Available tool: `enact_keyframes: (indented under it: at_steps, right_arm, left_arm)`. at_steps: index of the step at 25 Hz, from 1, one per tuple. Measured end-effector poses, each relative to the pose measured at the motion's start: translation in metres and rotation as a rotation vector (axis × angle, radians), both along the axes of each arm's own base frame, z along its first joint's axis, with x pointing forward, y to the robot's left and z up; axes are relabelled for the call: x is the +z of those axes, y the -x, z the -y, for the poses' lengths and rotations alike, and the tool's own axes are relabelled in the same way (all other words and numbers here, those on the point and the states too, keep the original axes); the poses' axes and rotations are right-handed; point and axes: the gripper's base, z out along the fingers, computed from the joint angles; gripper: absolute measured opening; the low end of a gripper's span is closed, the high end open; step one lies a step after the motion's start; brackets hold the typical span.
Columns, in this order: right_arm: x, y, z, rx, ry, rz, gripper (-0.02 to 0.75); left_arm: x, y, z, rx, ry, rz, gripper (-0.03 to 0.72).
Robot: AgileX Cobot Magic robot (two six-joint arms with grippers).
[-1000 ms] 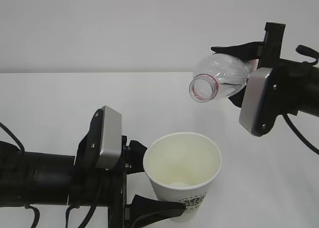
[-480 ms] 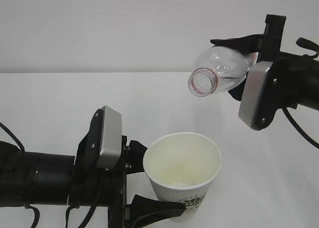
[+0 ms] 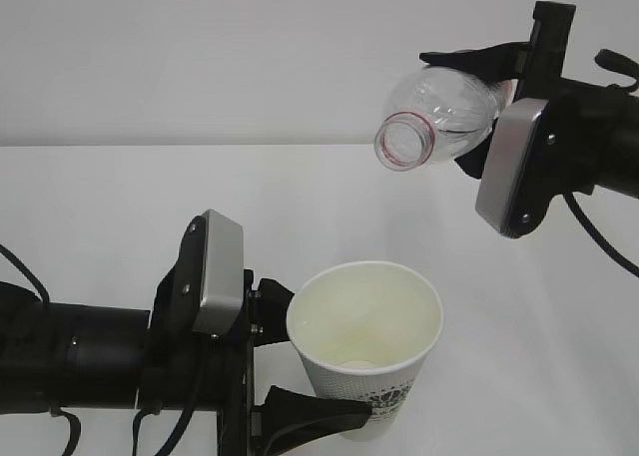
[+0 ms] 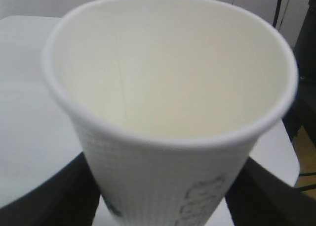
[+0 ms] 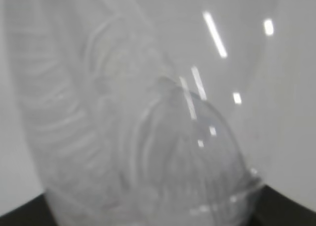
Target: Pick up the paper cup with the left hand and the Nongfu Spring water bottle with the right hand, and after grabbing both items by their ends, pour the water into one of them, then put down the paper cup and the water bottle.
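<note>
Two arms meet over a white table (image 3: 120, 197). Exterior view: the left hand (image 3: 285, 361), low and near, has its jaws set around the lower part of the paper cup (image 3: 364, 351), one finger on the far side and one on the near side, the cup upright with its mouth open to the air — a posture that suits receiving a pour. The right hand (image 3: 479, 112), high at the right, is clamped on the body of the Nongfu Spring water bottle (image 3: 434, 117), which lies tilted with its uncapped, red-ringed neck pointing down and to the left, above the cup and slightly far of it. No stream shows; a small pale patch lies at the cup's bottom, and whether it is water cannot be told.

Left wrist view: the cup (image 4: 173, 107) fills the frame, its rolled rim round and its inner wall looking dry, dark fingers flanking its base.

Right wrist view: only the blurred, ribbed clear plastic of the bottle (image 5: 148, 137) shows, pressed close to the lens — consistent with a firm grip well back from the neck.
</note>
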Motion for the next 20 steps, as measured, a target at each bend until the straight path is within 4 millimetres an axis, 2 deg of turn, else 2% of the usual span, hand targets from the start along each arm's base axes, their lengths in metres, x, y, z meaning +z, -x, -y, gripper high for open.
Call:
enact_keyframes:
  at_steps: [20]
  right_arm:
    - [0.0019, 0.0008, -0.0010, 0.018, 0.029, 0.058, 0.413]
  left_arm:
    - [0.0007, -0.0021, -0.0001, 0.025, 0.008, -0.003, 0.537]
